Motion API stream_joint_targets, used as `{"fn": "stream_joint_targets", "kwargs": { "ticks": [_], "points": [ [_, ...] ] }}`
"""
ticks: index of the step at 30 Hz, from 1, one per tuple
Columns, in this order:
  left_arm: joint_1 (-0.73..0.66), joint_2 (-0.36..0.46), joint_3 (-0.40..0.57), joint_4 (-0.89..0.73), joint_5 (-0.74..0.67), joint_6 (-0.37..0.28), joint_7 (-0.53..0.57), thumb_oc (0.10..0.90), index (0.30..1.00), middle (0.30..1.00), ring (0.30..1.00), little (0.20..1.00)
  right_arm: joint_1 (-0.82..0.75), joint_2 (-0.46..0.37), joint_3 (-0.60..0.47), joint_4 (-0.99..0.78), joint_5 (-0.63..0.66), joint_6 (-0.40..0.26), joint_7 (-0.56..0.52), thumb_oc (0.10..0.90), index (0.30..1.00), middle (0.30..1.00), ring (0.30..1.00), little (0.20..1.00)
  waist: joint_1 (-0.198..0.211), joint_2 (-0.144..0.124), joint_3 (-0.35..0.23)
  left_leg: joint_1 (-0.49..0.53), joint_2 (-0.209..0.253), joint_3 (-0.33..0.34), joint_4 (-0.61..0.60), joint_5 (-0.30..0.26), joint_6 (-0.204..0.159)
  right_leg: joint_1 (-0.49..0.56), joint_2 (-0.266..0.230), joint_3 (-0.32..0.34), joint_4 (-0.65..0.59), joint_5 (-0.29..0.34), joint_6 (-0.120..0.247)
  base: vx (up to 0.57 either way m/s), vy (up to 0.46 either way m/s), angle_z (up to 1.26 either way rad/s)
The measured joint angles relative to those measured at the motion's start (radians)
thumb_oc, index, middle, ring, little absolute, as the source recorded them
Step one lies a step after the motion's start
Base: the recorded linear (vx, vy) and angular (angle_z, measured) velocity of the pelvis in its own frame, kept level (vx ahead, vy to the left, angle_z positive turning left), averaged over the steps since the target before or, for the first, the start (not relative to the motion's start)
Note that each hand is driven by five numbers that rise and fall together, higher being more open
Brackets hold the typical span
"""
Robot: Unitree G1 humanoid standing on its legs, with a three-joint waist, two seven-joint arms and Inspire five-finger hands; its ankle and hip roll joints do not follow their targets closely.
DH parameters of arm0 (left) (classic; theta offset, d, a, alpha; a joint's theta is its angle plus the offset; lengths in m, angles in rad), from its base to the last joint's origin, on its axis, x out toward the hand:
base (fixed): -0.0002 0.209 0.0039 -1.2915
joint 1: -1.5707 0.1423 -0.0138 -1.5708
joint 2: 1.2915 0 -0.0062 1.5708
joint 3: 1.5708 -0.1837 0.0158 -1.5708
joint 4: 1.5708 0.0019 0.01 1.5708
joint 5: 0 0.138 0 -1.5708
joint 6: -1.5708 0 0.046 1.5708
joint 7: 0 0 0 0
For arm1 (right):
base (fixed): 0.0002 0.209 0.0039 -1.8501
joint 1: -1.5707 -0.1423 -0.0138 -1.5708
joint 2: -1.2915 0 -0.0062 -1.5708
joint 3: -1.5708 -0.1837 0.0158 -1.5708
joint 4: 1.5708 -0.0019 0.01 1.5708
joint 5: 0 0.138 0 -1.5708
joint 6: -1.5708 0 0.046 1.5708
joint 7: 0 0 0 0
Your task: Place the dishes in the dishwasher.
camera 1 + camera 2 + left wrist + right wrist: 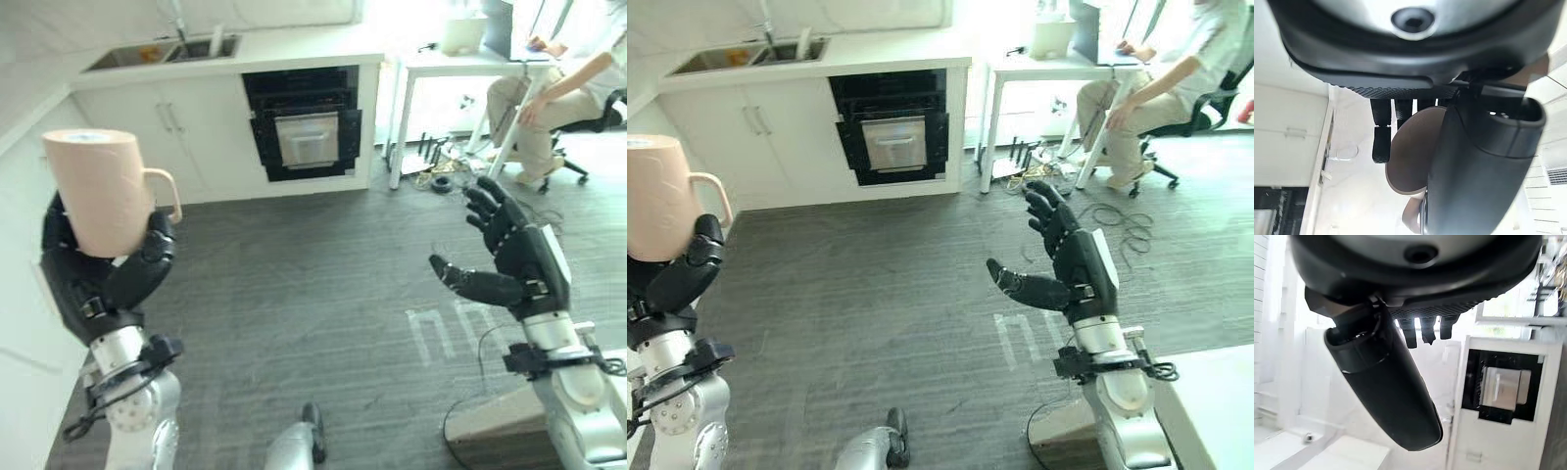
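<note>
A tall pink mug (103,191) with a handle stands upright in my left hand (103,274), whose fingers and thumb curl round its lower part; it is raised at the left, beside the white counter. The left wrist view shows the mug's round base (1413,147) past the fingers. My right hand (509,259) hovers open and empty over the grey floor at the right, fingers spread. The black dishwasher (306,122) sits built into the white cabinets across the room, its door closed.
A sink (162,52) with a tap lies in the countertop at the far left. A white table (460,69) stands right of the dishwasher, with cables on the floor beneath. A person (558,93) sits on an office chair at the far right.
</note>
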Motion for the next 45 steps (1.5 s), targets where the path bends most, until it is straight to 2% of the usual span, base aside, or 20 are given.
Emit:
{"fn": "stream_joint_targets", "kwargs": {
  "ticks": [6, 9, 11, 12, 13, 14, 15, 16, 19, 21, 23, 24, 27, 32, 35, 37, 40, 43, 44, 45],
  "points": [
    [-0.145, -0.002, -0.009, 0.009, -0.002, 0.014, -0.045, 0.400, 0.300, 0.300, 0.300, 0.300, -0.027, 0.080, -0.008, -0.044, 0.003, 0.000, -0.012, 0.800, 0.900, 0.900, 0.900, 0.900, 0.003, -0.009, -0.028, 0.111, -0.125, -0.065, -0.047, -0.107, 0.070, -0.037, -0.104, -0.056, 0.180, 0.210, 0.077, 0.36, 0.345, 0.45],
    [-0.134, -0.003, -0.005, 0.007, -0.002, 0.037, -0.061, 0.400, 0.300, 0.300, 0.300, 0.300, -0.020, 0.128, -0.011, -0.073, -0.006, 0.000, -0.012, 0.800, 0.900, 0.900, 0.900, 0.900, -0.006, 0.038, -0.027, 0.142, -0.155, -0.100, 0.028, -0.202, 0.114, -0.276, -0.178, -0.008, 0.666, 0.446, 0.067, 0.25, 0.290, 0.46],
    [-0.111, -0.037, -0.009, 0.002, 0.001, 0.041, -0.060, 0.400, 0.300, 0.300, 0.300, 0.300, -0.004, 0.108, -0.009, -0.079, -0.010, 0.002, 0.001, 0.800, 0.900, 0.900, 0.900, 0.900, -0.031, 0.095, 0.002, 0.209, -0.161, -0.101, -0.044, -0.199, 0.113, -0.597, -0.172, -0.019, 0.848, 0.314, 0.011, 0.40, -0.055, -0.02],
    [-0.099, -0.052, -0.013, 0.002, 0.003, 0.049, -0.063, 0.400, 0.300, 0.300, 0.300, 0.300, 0.024, 0.080, -0.001, -0.077, -0.010, 0.007, 0.003, 0.800, 0.900, 0.900, 0.900, 0.900, -0.045, 0.107, 0.008, 0.242, -0.160, -0.098, -0.089, -0.200, 0.059, -0.689, -0.134, -0.073, 0.765, 0.262, -0.060, 0.49, -0.228, -0.06],
    [-0.085, -0.071, -0.018, 0.015, 0.001, 0.063, -0.064, 0.400, 0.300, 0.300, 0.300, 0.300, 0.041, 0.062, 0.011, -0.049, -0.010, 0.019, 0.018, 0.800, 0.900, 0.900, 0.900, 0.900, -0.054, 0.084, 0.034, 0.251, -0.134, -0.111, -0.042, -0.243, -0.267, -0.692, -0.051, -0.122, 0.457, 0.234, -0.075, 0.55, -0.292, 0.52],
    [-0.102, -0.002, -0.020, 0.017, 0.003, 0.074, -0.084, 0.400, 0.300, 0.300, 0.300, 0.300, 0.056, 0.093, -0.004, -0.032, -0.008, 0.024, 0.026, 0.800, 0.900, 0.900, 0.900, 0.900, -0.085, -0.012, 0.041, 0.182, -0.155, -0.139, 0.147, -0.248, -0.088, -0.682, -0.086, -0.158, 0.157, 0.251, -0.034, 0.58, -0.256, 0.91],
    [-0.104, 0.037, -0.018, 0.002, 0.011, 0.072, -0.099, 0.400, 0.300, 0.300, 0.300, 0.300, 0.055, 0.091, -0.036, -0.028, 0.005, 0.024, 0.026, 0.800, 0.900, 0.900, 0.900, 0.900, -0.104, -0.040, 0.035, 0.171, -0.095, -0.196, 0.147, -0.360, -0.031, -0.701, -0.062, -0.205, -0.025, 0.302, 0.051, 0.56, -0.231, 0.69],
    [-0.095, 0.029, 0.008, 0.006, 0.000, 0.073, -0.097, 0.400, 0.300, 0.300, 0.300, 0.300, 0.046, 0.104, -0.042, -0.018, 0.029, 0.023, 0.029, 0.800, 0.900, 0.900, 0.900, 0.900, -0.076, -0.111, 0.050, 0.190, -0.153, -0.162, 0.173, -0.370, -0.005, -0.743, -0.083, -0.201, -0.102, 0.299, 0.057, 0.53, -0.170, 0.47],
    [-0.054, -0.037, -0.002, 0.065, -0.023, 0.102, -0.082, 0.400, 0.300, 0.300, 0.300, 0.300, 0.070, 0.109, -0.041, -0.020, 0.029, 0.024, 0.031, 0.800, 0.900, 0.900, 0.900, 0.900, -0.104, -0.076, 0.076, 0.312, -0.186, -0.135, 0.092, -0.372, -0.007, -0.775, -0.049, -0.157, -0.026, 0.294, -0.052, 0.42, -0.162, 0.37],
    [-0.059, -0.068, -0.040, 0.066, -0.019, 0.103, -0.083, 0.400, 0.300, 0.300, 0.300, 0.300, 0.067, 0.078, -0.036, -0.026, 0.024, 0.023, 0.023, 0.800, 0.900, 0.900, 0.900, 0.900, -0.104, 0.006, 0.065, 0.424, -0.190, -0.152, -0.030, -0.363, -0.023, -0.678, 0.003, -0.204, 0.051, 0.299, -0.143, 0.59, -0.255, 0.52],
    [-0.060, -0.077, -0.049, 0.052, -0.019, 0.103, -0.081, 0.400, 0.300, 0.300, 0.300, 0.300, 0.057, 0.068, -0.023, -0.024, 0.016, 0.026, 0.009, 0.800, 0.900, 0.900, 0.900, 0.900, -0.104, 0.020, 0.048, 0.469, -0.198, -0.167, -0.048, -0.355, -0.039, -0.611, 0.019, -0.228, 0.115, 0.283, -0.167, 0.48, -0.181, 0.25],
    [-0.066, -0.090, -0.052, 0.015, -0.024, 0.105, -0.080, 0.400, 0.300, 0.300, 0.300, 0.300, -0.002, 0.020, -0.006, -0.013, 0.000, 0.043, 0.000, 0.800, 0.900, 0.900, 0.900, 0.900, -0.084, 0.039, 0.023, 0.473, -0.193, -0.155, 0.037, -0.317, -0.115, -0.490, 0.061, -0.189, 0.061, 0.249, -0.264, 0.39, -0.147, -0.03],
    [-0.066, -0.037, -0.044, -0.053, -0.024, 0.105, -0.082, 0.400, 0.300, 0.300, 0.300, 0.300, -0.034, 0.019, -0.015, -0.024, -0.004, 0.042, -0.003, 0.800, 0.900, 0.900, 0.900, 0.900, -0.045, 0.006, 0.012, 0.390, -0.105, -0.144, 0.069, -0.363, -0.155, -0.392, 0.074, -0.148, -0.024, 0.231, -0.242, 0.38, -0.160, -0.23],
    [-0.046, -0.009, -0.008, -0.079, -0.033, 0.104, -0.088, 0.400, 0.300, 0.300, 0.300, 0.300, 0.009, 0.016, -0.065, -0.031, 0.001, 0.040, 0.019, 0.800, 0.900, 0.900, 0.900, 0.900, -0.096, -0.025, -0.018, 0.317, -0.022, -0.146, -0.004, -0.180, -0.198, -0.403, 0.051, -0.122, 0.082, 0.102, -0.130, 0.40, -0.221, -0.50],
    [-0.014, -0.012, -0.007, -0.050, -0.039, 0.103, -0.101, 0.400, 0.300, 0.300, 0.300, 0.300, 0.084, 0.017, -0.073, -0.020, 0.030, 0.041, 0.048, 0.800, 0.900, 0.900, 0.900, 0.900, -0.102, -0.048, -0.024, 0.296, -0.005, -0.134, 0.180, -0.109, -0.283, -0.336, 0.054, -0.116, 0.071, 0.113, -0.193, 0.21, -0.175, -0.53],
    [-0.027, -0.016, -0.040, -0.050, -0.029, 0.095, -0.131, 0.400, 0.300, 0.300, 0.300, 0.300, 0.071, 0.044, -0.098, -0.015, 0.031, 0.039, 0.051, 0.800, 0.900, 0.900, 0.900, 0.900, -0.077, -0.075, 0.001, -0.030, 0.015, -0.131, 0.603, -0.097, -0.197, -0.270, 0.069, -0.050, -0.029, 0.098, -0.208, 0.19, 0.103, -0.32],
    [0.004, -0.018, -0.055, -0.035, -0.029, 0.094, -0.130, 0.400, 0.300, 0.300, 0.300, 0.300, -0.009, 0.074, -0.071, -0.008, 0.031, 0.048, 0.054, 0.800, 0.900, 0.900, 0.900, 0.900, -0.060, -0.054, 0.035, -0.109, -0.055, -0.076, 0.106, -0.113, -0.086, -0.154, 0.106, -0.033, -0.077, 0.081, -0.163, 0.18, 0.217, -0.35],
    [0.017, -0.019, -0.062, -0.036, -0.027, 0.075, -0.110, 0.400, 0.300, 0.300, 0.300, 0.300, -0.040, 0.024, 0.016, -0.016, 0.027, 0.049, 0.050, 0.800, 0.900, 0.900, 0.900, 0.900, -0.029, 0.043, 0.029, -0.233, -0.055, -0.071, 0.060, -0.104, -0.068, -0.054, 0.209, -0.018, -0.127, 0.020, -0.150, 0.13, 0.209, -1.04],
    [0.019, -0.020, -0.091, -0.034, -0.015, 0.075, -0.097, 0.400, 0.300, 0.300, 0.300, 0.300, 0.005, -0.007, 0.036, -0.017, 0.027, 0.056, 0.049, 0.800, 0.900, 0.900, 0.900, 0.900, -0.023, 0.068, -0.003, -0.124, -0.053, -0.082, 0.018, -0.069, -0.033, -0.026, 0.249, 0.010, -0.076, -0.020, -0.112, 0.08, 0.323, -1.18],
    [-0.009, -0.010, -0.123, -0.024, 0.012, 0.076, -0.082, 0.400, 0.300, 0.300, 0.300, 0.300, 0.016, 0.009, 0.037, -0.014, 0.027, 0.066, 0.045, 0.800, 0.900, 0.900, 0.900, 0.900, -0.053, 0.035, -0.012, -0.065, -0.105, -0.133, -0.103, 0.137, 0.059, -0.088, 0.220, 0.025, 0.078, -0.103, -0.066, 0.08, 0.280, -0.47]
  ]
}}
